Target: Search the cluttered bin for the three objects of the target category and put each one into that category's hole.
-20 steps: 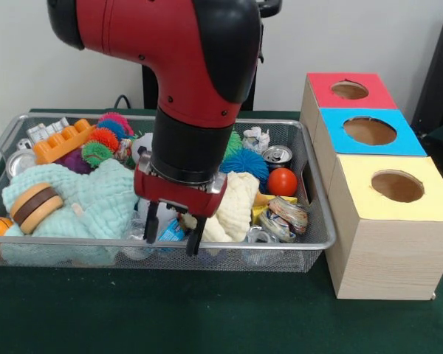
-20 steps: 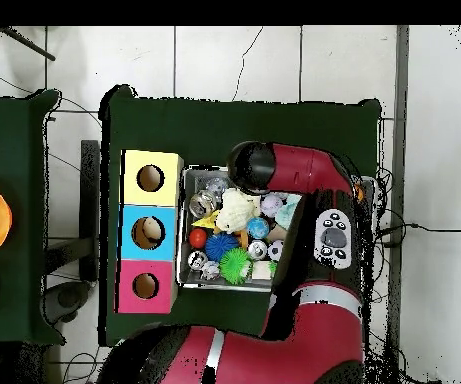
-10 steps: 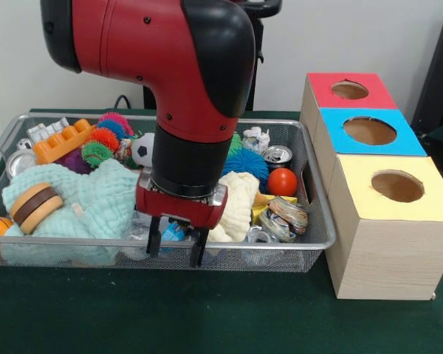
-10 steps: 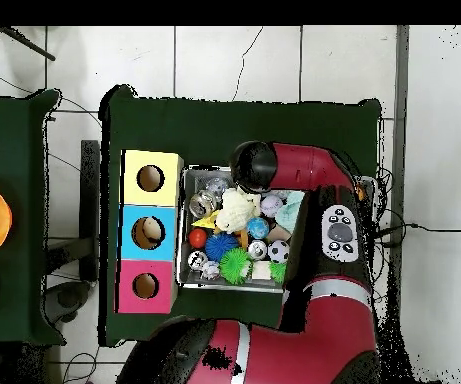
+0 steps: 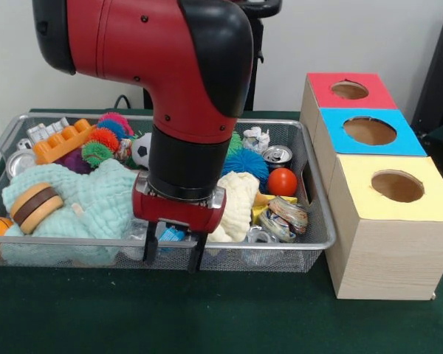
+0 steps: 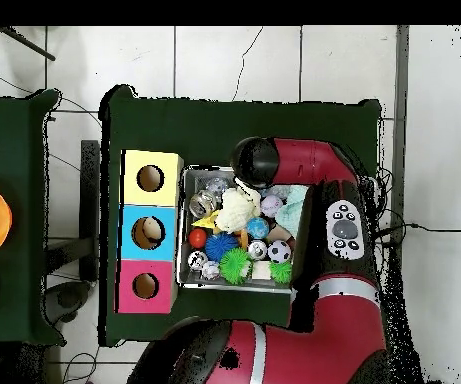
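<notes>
— Room inside the bin (image 5: 321, 240)?
— Hardly; packed rim to rim with cloths, balls, cans. Gripper (image 5: 171, 254) hanging spread over the near rim.
— Elsewhere?
— Bare green table (image 5: 207, 313) in front; holed boxes (image 5: 380, 195) blocking one side.

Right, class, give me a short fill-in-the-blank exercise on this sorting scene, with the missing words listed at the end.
1. The three boxes beside the bin have tops coloured red, blue and ____.
2. The gripper hangs over the bin's ____ rim, the one closest to the front camera.
3. Each box top has one round ____ cut in it.
4. The red ball lies next to a spiky ball coloured ____.

Missing words: yellow; near; hole; blue
</notes>
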You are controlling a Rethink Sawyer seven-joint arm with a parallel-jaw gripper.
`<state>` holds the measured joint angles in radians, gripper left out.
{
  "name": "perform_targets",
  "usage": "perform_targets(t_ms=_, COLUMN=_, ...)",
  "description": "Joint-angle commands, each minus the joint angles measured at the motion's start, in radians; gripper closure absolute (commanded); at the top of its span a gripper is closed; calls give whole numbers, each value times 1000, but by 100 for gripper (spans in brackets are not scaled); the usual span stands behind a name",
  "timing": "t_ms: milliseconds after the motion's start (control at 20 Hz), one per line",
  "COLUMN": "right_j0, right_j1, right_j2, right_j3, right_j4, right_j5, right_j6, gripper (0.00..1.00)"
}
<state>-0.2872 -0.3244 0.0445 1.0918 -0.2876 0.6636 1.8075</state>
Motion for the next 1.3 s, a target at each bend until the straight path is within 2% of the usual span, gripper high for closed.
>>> perform_targets(t_ms=50, right_j0=-26, right_j1=-66, right_j2=111, right_j3=35, right_j4=-70, right_j5=180, right_j6=-324, gripper=0)
perform_targets(t_ms=350, right_j0=-45, right_j1=-86, right_j2=131, right_j3=77, right_j4=-85, right_j5=187, right_j6=-346, gripper=0)
perform_targets(t_ms=550, right_j0=-72, right_j1=-113, right_j2=135, right_j3=182, right_j4=-108, right_j5=120, right_j6=-340, gripper=0)
perform_targets(t_ms=800, right_j0=-90, right_j1=-87, right_j2=148, right_j3=186, right_j4=-150, right_j5=102, right_j6=-351, gripper=0)
perform_targets(t_ms=1150, right_j0=-159, right_j1=-36, right_j2=219, right_j3=158, right_j4=-236, right_j5=86, right_j6=-466, gripper=0)
perform_targets(t_ms=1300, right_j0=-177, right_j1=-31, right_j2=239, right_j3=179, right_j4=-260, right_j5=61, right_j6=-463, gripper=0)
